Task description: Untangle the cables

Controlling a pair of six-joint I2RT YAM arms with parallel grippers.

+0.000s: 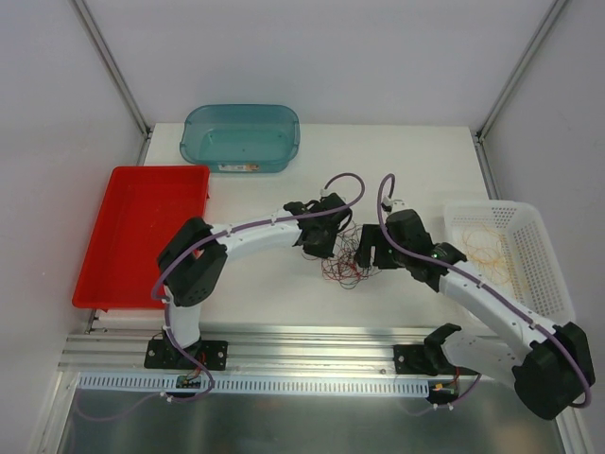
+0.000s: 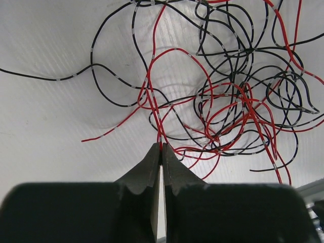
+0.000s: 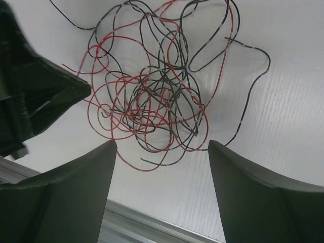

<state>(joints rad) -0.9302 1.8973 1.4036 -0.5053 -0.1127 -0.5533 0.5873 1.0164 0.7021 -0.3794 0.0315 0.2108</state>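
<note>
At the near edge of the table (image 1: 274,298), both arms are bolted to an aluminium rail (image 1: 284,357) and reach forward to the middle of the white surface, their grippers facing each other.

Between them lies the tangle of cables (image 1: 345,265), thin red and dark grey-black wires in loose curly loops resting on the table. The left gripper (image 1: 328,250) sits at the tangle's left side. From the left wrist camera, the left gripper (image 2: 161,150) is clenched, its jaws pressed together on a red strand at the near edge of the cables (image 2: 228,111). Another red strand runs alongside that red one right down to the tips, and I cannot tell whether it is pinched too.

The right gripper (image 1: 371,248) hangs at the tangle's right side. From its own wrist camera, the right gripper (image 3: 162,145) is released, jaws spread wide and grasping nothing, with the cables (image 3: 152,106) lying on the table just beyond the tips.

Further right, a white mesh basket (image 1: 553,284) holds yellow-orange cables (image 1: 484,248), well apart from the tangle. To the left, a red tray (image 1: 132,236) hangs partly over the table's left edge. At the far edge stands a teal plastic bin (image 1: 241,140).
</note>
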